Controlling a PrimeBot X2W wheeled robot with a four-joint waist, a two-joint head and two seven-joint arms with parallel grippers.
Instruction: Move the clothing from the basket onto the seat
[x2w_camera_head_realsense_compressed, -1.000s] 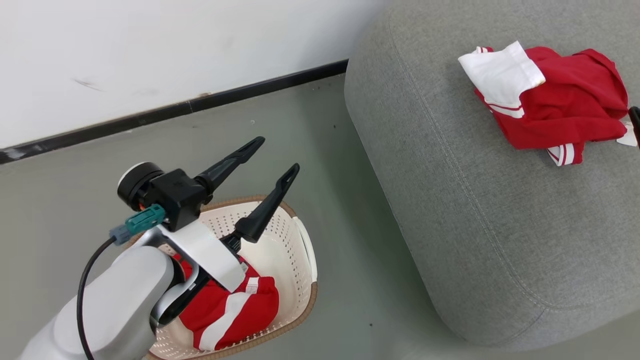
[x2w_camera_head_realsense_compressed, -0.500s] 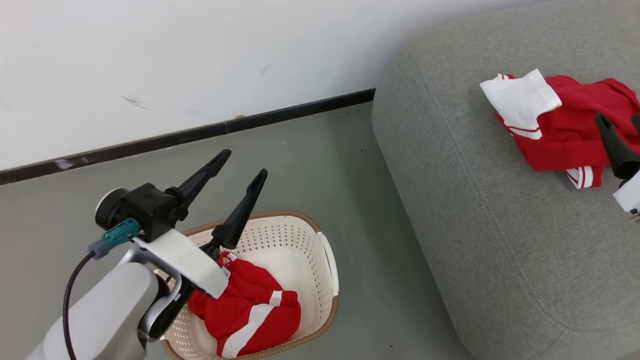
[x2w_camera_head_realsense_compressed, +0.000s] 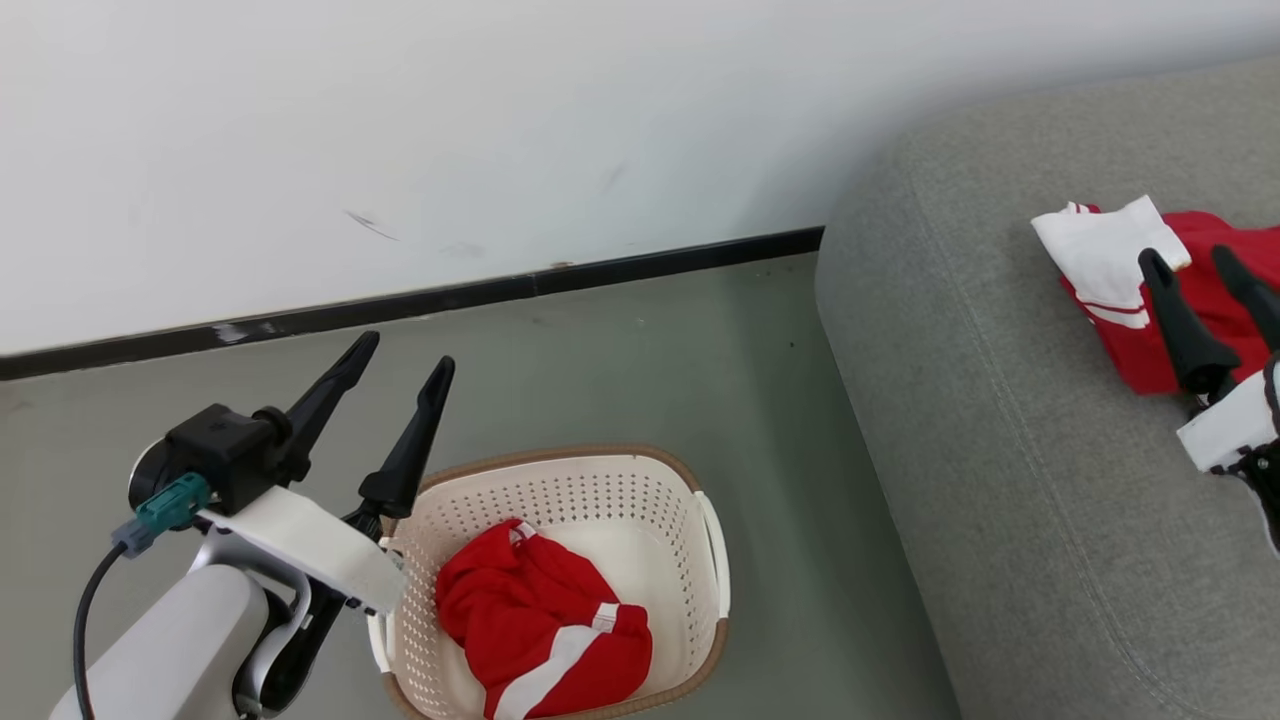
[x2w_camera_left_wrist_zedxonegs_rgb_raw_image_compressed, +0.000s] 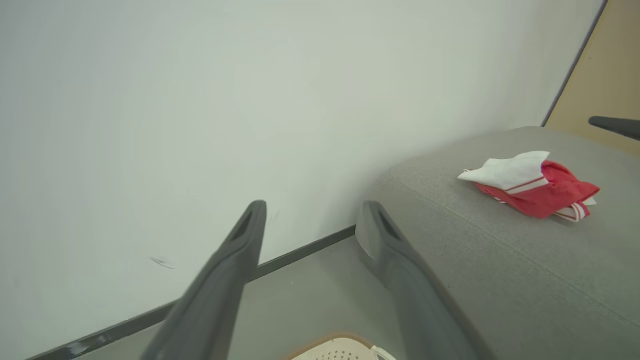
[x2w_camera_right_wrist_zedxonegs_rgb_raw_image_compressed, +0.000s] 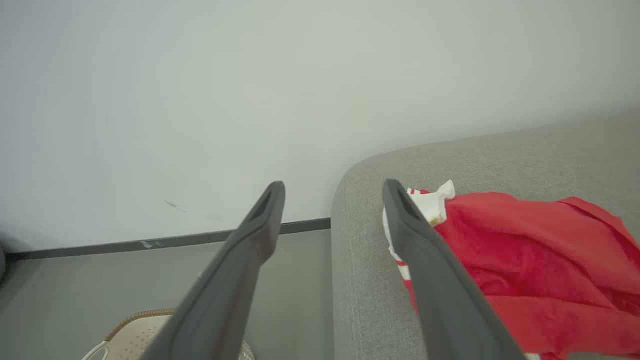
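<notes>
Red clothing (x2w_camera_head_realsense_compressed: 1105, 262) partly behind right pincer (x2w_camera_head_realsense_compressed: 1185, 255), basket (x2w_camera_head_realsense_compressed: 560, 458) bottom cropped

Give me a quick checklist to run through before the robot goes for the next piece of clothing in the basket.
1. Left end effector open and empty: ok.
2. Right end effector open and empty, above the seat: ok.
3. Red garment in the basket exposed from above: ok.
4. Basket upright on the floor: ok.
5. Left end effector aimed at that garment: not ok; its fingers point toward the wall, at the basket's left side.
6. Bare room on the seat beside the second garment: ok.
</notes>
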